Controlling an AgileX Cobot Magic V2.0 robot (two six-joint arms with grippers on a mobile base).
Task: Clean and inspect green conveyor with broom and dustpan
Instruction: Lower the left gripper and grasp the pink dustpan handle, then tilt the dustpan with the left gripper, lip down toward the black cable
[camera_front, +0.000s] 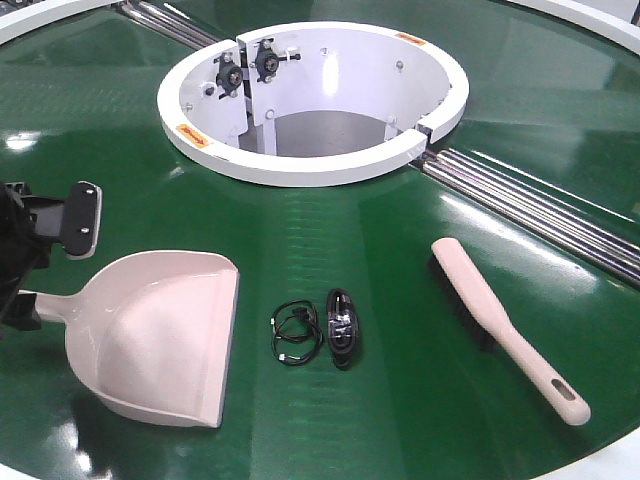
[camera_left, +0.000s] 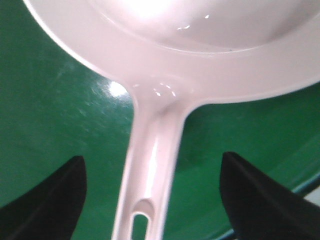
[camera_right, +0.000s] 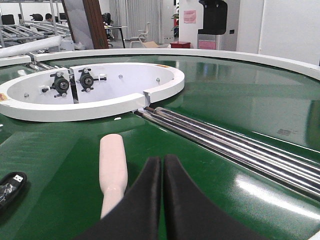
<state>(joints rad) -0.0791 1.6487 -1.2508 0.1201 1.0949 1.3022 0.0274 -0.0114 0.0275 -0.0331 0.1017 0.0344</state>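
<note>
Dustpan lies on the green conveyor, its handle untouched inside the released, wide-spread left hand; the right hand is clenched empty beside the broom.

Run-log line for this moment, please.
left claw open astride dustpan handle | right claw shut by broom | black cable, bagged item on green conveyor

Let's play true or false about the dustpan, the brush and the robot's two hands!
1. The dustpan lies on the green belt. True.
2. The left hand is squeezing the dustpan's handle. False: it is open, its fingers on either side of the handle, not touching.
3. The brush sits inside the dustpan. False: it lies apart, with black cables between them.
4. The right hand is shut, with the brush beside it, not in it. True.
</note>
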